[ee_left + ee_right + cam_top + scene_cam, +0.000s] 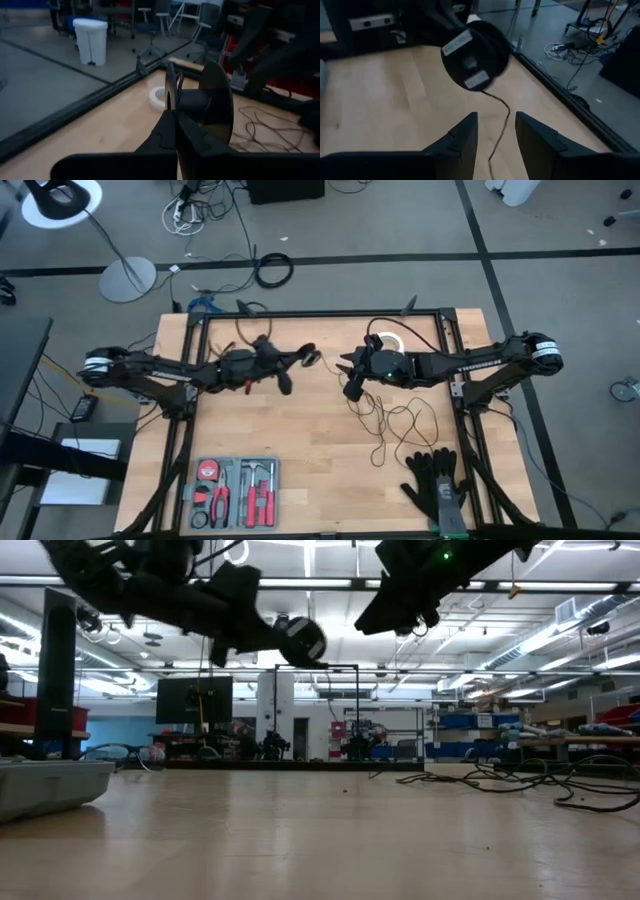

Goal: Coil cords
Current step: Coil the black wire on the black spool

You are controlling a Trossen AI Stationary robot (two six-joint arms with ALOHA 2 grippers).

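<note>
Right wrist view gives the best guide for the step in hand, which I judge to be feeding the loose line onto the reel: the right end effector should close lightly on the cord so that it slides under slight tension, stay in line with the groove of the puck, and avoid yanking, since such a thin line could snag on its own loops or slip off the rim. At this moment its 2 fingers stand apart with a clear gap, released, and the cord runs down through that gap; whether it brushes either finger I cannot tell. The left end effector is clenched on the near rim of the puck, holding it edge-on and raised clear of the bench; a firm, steady hold matters here, because a reel that twists would spill its turns. From above, both arms reach toward the middle of the bench from opposite sides, the left end effector and the right end effector near each other but apart. Below and to the right of the right arm's tip, most of the cord lies in slack, tangled loops on the wood, so I judge the coiling far from finished. Farther out sit a white tape ring behind the right arm, dark gloves at the front right, and a tool tray at the front left.
</note>
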